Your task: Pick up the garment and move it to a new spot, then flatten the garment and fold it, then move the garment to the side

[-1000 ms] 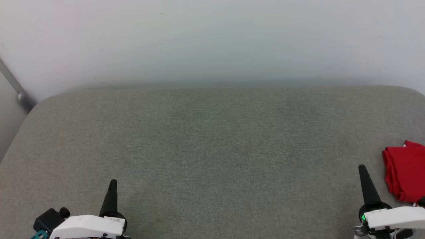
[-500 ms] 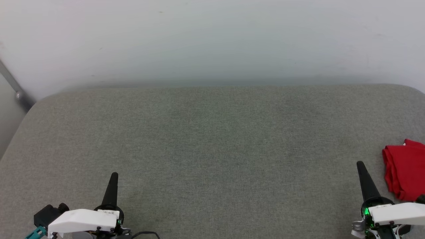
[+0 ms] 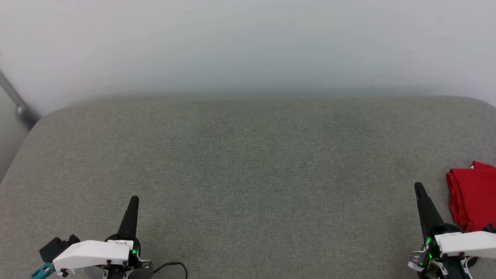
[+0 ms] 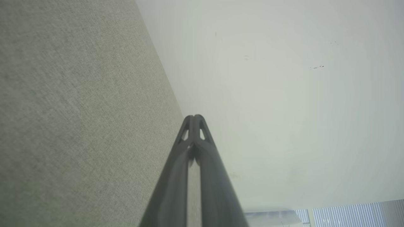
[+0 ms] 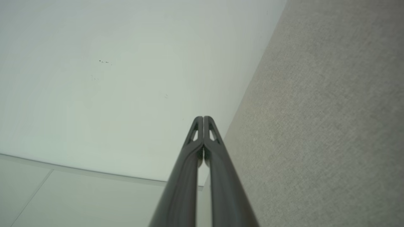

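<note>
Head view: garment [image 3: 471, 197] folded at right edge; judged soft, light, pinchable at its left fold. Left gripper [image 3: 133, 201], right gripper [image 3: 419, 188]: jaws pressed together, empty.

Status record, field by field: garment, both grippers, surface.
garment: red, folded up, lying at the right edge of the head view, partly cut off by the frame
left gripper: shut, empty, lower left
right gripper: shut, empty, just left of the garment, fingers apart from it
surface: grey fabric pad, against a pale wall
</note>
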You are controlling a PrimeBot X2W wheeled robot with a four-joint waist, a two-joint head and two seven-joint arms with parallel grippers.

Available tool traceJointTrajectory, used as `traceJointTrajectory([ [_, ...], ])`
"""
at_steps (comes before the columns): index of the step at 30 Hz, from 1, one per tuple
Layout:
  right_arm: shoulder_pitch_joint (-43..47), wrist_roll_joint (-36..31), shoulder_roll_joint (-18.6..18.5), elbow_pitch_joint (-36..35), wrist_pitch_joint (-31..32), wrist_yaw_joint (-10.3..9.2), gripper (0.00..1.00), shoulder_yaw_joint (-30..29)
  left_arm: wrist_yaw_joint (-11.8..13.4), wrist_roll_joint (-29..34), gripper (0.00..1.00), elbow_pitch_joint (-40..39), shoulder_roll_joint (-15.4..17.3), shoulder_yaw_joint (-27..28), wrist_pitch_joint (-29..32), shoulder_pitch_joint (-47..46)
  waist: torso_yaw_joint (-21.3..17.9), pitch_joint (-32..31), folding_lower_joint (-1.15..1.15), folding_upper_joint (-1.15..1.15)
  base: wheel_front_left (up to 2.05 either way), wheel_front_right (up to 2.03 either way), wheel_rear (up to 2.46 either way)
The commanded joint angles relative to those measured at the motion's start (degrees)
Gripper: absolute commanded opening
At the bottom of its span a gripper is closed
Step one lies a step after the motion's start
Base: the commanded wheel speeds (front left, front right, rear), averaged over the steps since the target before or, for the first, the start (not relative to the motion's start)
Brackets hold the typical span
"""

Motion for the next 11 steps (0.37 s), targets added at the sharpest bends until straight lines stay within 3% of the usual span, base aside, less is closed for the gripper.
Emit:
traceJointTrajectory([
  [1, -1.1, 1.0, 0.2, 0.0, 0.3, -0.01, 0.0, -0.1, -0.3, -1.0, 0.0, -0.1, 0.1, 0.1, 0.3, -1.3, 0.0, 0.0, 0.0, 0.0, 0.0, 0.0, 0.0],
  [11, -2.2, 5.6, 0.2, 0.6, 1.5, -0.01, 0.0, -0.1, -0.7, -5.8, 0.0, 0.5, 0.1, 0.4, 1.5, -2.2, -0.1, 0.3, 0.0, 0.0, 0.0, 0.0, 0.0],
])
